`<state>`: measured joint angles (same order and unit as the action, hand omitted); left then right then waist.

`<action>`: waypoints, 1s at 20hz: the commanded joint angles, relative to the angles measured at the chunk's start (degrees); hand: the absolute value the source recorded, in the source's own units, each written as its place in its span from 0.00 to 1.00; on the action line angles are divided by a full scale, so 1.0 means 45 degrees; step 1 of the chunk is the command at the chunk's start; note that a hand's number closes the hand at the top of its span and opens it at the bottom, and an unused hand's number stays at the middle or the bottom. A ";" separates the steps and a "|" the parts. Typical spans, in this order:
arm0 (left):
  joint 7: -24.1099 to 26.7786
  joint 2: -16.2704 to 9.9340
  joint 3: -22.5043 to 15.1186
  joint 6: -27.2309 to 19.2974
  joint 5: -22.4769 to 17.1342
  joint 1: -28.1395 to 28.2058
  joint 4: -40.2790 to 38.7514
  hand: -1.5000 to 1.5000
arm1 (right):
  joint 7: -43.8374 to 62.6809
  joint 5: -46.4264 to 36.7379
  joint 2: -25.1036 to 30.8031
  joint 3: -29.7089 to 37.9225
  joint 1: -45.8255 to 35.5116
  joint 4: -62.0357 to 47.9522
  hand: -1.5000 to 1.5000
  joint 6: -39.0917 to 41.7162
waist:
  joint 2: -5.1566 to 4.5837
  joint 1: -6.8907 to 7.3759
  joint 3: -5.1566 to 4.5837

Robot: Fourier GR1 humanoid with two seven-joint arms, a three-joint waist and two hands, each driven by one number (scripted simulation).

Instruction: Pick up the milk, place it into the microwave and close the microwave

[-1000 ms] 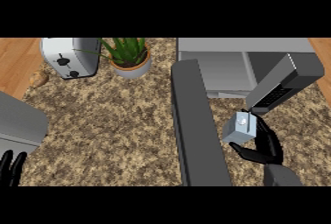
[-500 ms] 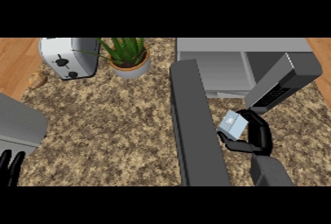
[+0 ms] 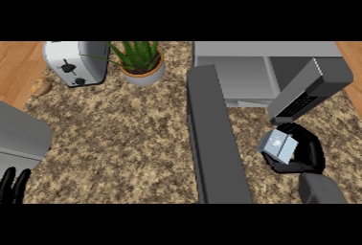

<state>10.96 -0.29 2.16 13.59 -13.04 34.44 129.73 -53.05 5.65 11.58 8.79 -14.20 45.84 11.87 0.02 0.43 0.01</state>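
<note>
The milk [image 3: 278, 146] is a small pale blue-white carton held tilted above the counter at the right. My right hand [image 3: 305, 155] is curled round it from the right and below, just in front of the microwave's control panel. The grey microwave [image 3: 268, 72] stands at the back right with its cavity [image 3: 244, 79] showing. Its dark door [image 3: 214, 139] swings out toward me, edge-on, left of the carton. My left hand [image 3: 13, 184] rests at the lower left edge, fingers straight and up.
A silver toaster [image 3: 71, 62] and a potted green plant [image 3: 141, 64] stand at the back left. A grey appliance corner [image 3: 21, 134] juts in at the left edge. Speckled counter [image 3: 120, 139] spreads between them and the door.
My right hand has carried the milk a little nearer to me and rightward. The left hand has stayed where it was.
</note>
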 commanded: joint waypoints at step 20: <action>0.0710 0.0057 0.0985 0.1012 -0.0632 0.0245 -0.0947 0.00 | 0.4726 -0.1240 -0.0796 -0.1006 -0.2651 0.2561 1.00 -0.2365 | -0.0026 0.0166 0.0000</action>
<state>11.02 -0.48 7.46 16.77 -16.65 33.51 126.82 -31.87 2.19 8.69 3.31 -19.53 65.07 4.06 0.04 0.56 -0.02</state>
